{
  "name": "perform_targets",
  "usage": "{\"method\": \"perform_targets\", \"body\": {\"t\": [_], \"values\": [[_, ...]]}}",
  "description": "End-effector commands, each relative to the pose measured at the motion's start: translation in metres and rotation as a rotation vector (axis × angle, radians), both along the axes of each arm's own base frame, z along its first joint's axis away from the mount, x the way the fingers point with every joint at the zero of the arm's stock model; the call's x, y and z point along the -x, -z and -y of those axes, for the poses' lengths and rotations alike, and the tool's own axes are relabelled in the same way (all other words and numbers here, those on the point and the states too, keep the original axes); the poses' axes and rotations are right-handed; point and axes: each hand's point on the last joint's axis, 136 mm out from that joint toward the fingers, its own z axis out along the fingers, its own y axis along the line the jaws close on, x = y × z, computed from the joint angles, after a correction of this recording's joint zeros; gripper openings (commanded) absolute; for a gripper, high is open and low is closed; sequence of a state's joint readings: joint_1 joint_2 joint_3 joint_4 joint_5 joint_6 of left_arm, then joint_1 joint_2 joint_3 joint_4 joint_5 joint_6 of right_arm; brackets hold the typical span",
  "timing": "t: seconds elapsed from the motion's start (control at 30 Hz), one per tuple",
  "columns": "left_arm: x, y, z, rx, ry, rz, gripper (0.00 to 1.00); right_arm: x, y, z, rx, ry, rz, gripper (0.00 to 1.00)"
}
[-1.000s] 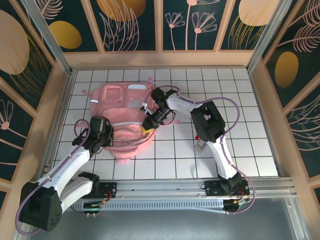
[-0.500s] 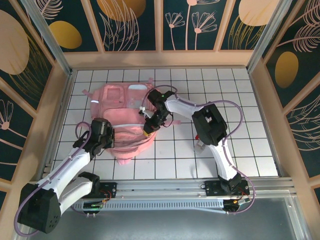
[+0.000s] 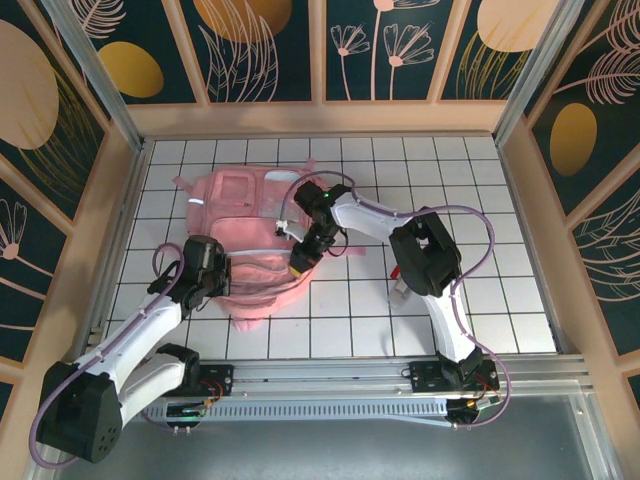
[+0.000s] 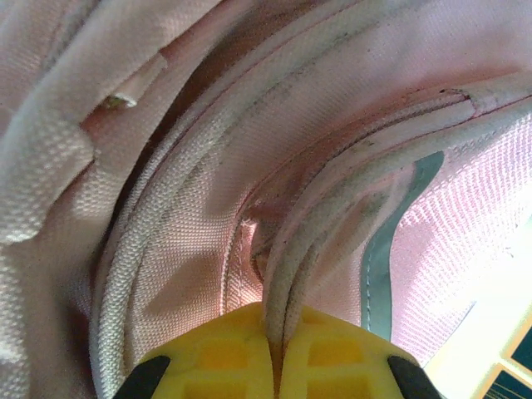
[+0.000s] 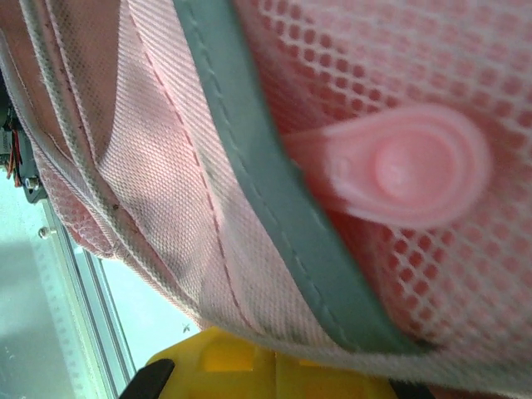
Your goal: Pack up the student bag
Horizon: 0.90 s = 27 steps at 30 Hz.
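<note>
The left gripper (image 4: 276, 366) is pinched on the near-left corded edge of the student bag (image 3: 245, 215), which is laid long-ways far-to-near btwn both arms. The right gripper (image 3: 297, 268) is clamped on its right edge.

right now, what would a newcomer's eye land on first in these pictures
The big pink backpack stands out first, sprawled left of centre on the white gridded table. Both arms reach into it. The left gripper is shut on a piped seam at its near left side, and the right gripper pinches its right edge beside a grey reflective strip and a pink zip pull.
</note>
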<state>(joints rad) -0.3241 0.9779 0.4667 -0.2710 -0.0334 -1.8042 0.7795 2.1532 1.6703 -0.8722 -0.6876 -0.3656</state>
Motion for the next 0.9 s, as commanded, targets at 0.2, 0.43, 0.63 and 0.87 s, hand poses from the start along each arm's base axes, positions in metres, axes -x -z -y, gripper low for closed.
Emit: {"method": "perform_targets", "body": {"t": [0.2,0.43,0.63,0.87], "values": [[-0.01,-0.013,0.021,0.066,0.06,0.04,0.0,0.055,-0.03,-0.027,-0.142,-0.142,-0.11,0.11],[-0.007,-0.011,0.019,0.067,0.057,0.06,0.18,0.023,-0.053,-0.041,-0.2,0.143,-0.333,0.17],[-0.02,-0.038,0.032,-0.113,0.331,0.114,0.46,0.019,-0.066,-0.038,-0.243,0.275,-0.427,0.27],[0.003,-0.055,0.055,-0.26,0.735,0.067,0.46,-0.003,-0.064,-0.01,-0.184,0.432,-0.3,0.41]]}}
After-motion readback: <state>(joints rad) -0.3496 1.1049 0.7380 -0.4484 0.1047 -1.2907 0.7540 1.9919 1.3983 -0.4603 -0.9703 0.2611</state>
